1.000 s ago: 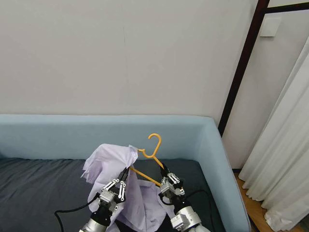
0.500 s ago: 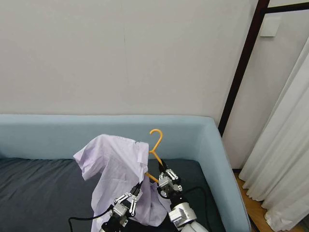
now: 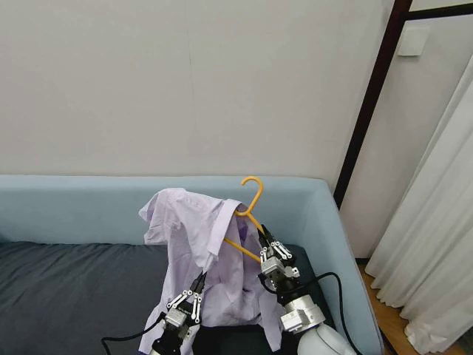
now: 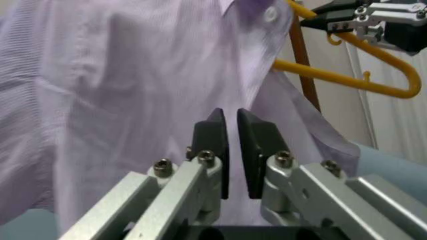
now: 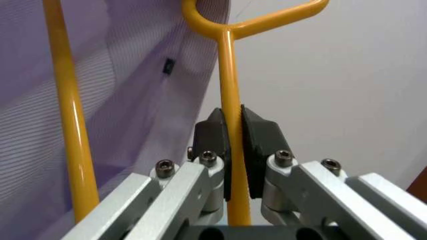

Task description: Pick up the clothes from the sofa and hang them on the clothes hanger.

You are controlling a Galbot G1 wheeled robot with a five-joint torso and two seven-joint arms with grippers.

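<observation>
Head view looks down from afar; the 2 wrist views closely share the shirt [image 4: 133,75] and hanger [image 5: 230,75].

Left gripper [image 4: 227,122]: silver link fingers [image 4: 175,187], black pads [image 4: 212,142], round screws.
Right gripper [image 5: 231,120]: same build.
Cables [image 3: 325,274]: black, looping at 5 and 7 o'clock.
Wrist shell [image 3: 327,346]: white, rounded.

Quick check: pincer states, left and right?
Left pincer: slightly open against the shirt; whether it pinches fabric cannot be told.
Right pincer: closed on the yellow hanger.

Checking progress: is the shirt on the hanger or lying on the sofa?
On it: the shirt drapes over the hanger, which the right claw holds above the sofa; left claw at the shirt's front.
</observation>
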